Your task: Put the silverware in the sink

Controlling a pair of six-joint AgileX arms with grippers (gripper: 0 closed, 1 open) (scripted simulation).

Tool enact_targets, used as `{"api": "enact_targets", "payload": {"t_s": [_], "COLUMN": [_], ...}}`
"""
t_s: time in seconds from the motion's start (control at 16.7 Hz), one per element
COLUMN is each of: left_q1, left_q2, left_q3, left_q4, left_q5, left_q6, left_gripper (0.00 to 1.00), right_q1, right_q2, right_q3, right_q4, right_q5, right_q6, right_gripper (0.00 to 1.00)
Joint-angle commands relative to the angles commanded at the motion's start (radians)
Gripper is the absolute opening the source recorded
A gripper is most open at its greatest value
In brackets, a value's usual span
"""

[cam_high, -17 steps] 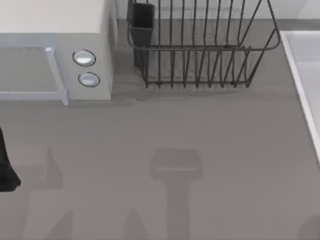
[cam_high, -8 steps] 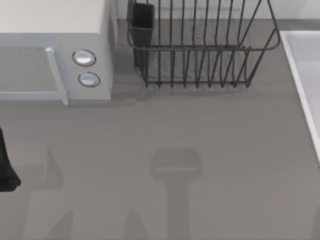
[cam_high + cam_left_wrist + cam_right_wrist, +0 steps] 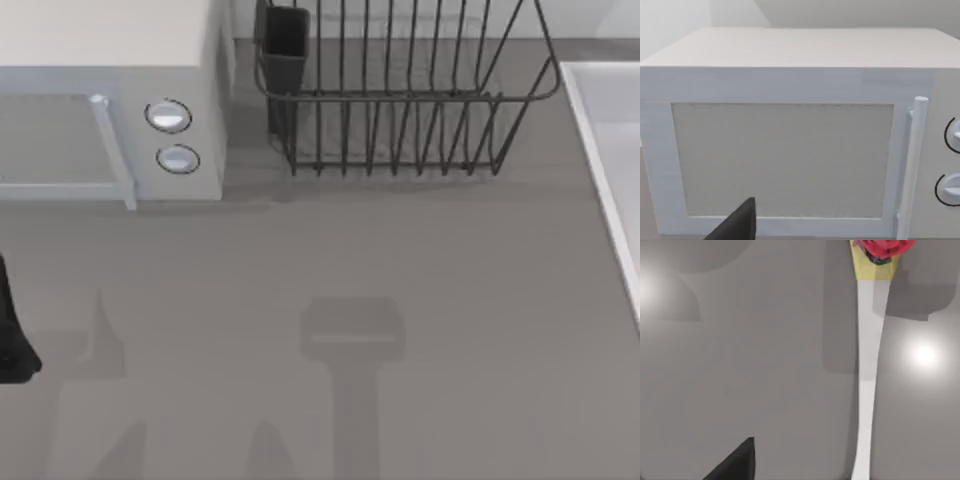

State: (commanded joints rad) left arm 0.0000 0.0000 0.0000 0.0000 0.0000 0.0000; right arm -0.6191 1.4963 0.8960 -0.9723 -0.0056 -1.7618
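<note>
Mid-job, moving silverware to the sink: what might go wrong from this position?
1. The left gripper faces the microwave door closely; driving forward may hit its handle.
2. The dark caddy sits at the dish rack end; what it holds I cannot tell, and reaching in may snag wires.
3. The sink has a raised rim; a low carry by the right gripper may clip it.

At the upper left of the top view we see a white microwave (image 3: 110,100) with two round knobs (image 3: 168,116) on its right side and a vertical door handle (image 3: 112,150) beside them. At top centre we find a dark wire rack (image 3: 400,90), a dark cup (image 3: 285,45) fixed at its left end. The grey table (image 3: 330,300) carries soft shadows across its lower half.
</note>
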Motion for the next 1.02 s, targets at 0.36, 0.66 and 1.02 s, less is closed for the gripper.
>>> {"api": "enact_targets", "payload": {"t_s": [0.36,0.66,1.02], "left_q1": [0.0,0.0,0.0], "left_q2": [0.0,0.0,0.0], "left_q3": [0.0,0.0,0.0], "left_q4": [0.0,0.0,0.0], "left_q5": [0.0,0.0,0.0], "left_q6": [0.0,0.0,0.0], "left_gripper": [1.0,1.0,1.0], "right_q1": [0.002,0.001,0.001], "right_q2": [0.143,0.181,0.181], "right_q3": [-0.157,-0.197,-0.197], "right_q4": [0.314,0.383,0.383], "right_q5": [0.0,0.0,0.0], "right_q6": [0.004,0.004,0.004], "right_gripper": [1.0,1.0,0.7]}}
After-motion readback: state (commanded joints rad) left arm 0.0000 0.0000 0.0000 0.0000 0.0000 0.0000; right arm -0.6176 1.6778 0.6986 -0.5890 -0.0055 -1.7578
